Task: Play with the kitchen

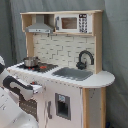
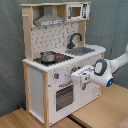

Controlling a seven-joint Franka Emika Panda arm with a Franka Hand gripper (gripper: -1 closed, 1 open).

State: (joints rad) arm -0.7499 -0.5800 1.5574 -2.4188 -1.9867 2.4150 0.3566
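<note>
The kitchen (image 2: 55, 75) stands upright on the wooden floor (image 2: 100, 112), its front facing my arm. My pincer (image 2: 75, 76) reaches level toward the knobs; I cannot tell its spread.

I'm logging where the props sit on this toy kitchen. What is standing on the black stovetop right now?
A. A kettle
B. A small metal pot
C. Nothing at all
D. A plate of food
B. In both exterior views a small metal pot stands on the black stovetop of the kitchen, beside the sink with its black faucet.
</note>
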